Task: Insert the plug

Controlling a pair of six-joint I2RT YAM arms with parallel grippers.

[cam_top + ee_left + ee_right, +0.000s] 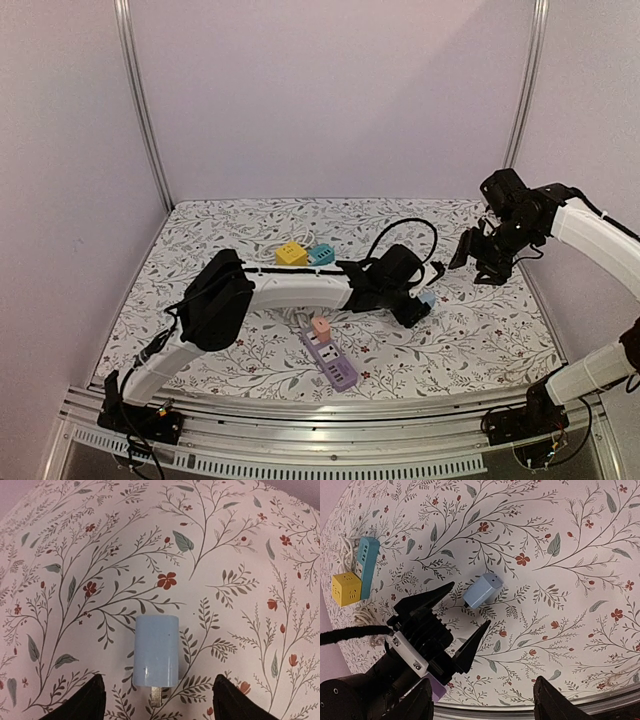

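A light-blue plug (156, 651) lies flat on the flowered tablecloth, one metal prong pointing toward my left wrist camera. My left gripper (158, 677) is open and straddles the prong end, with a gap between each dark finger (85, 700) and the plug. The right wrist view shows the same: the left gripper (470, 603) spread on either side of the plug (482, 591). In the top view the plug (428, 297) peeks out past the left gripper (418, 305). The purple power strip (330, 358) lies near the front with a pink adapter (321, 328) on it. My right gripper (478, 262) hovers open and empty to the right.
A yellow cube socket (291, 254) and a teal power strip (321, 254) sit behind the left arm, with a white cable (400, 232) looping beside them. They also show in the right wrist view, the yellow cube (347, 589) beside the teal strip (366, 565). The metal table rail (330, 440) runs along the front.
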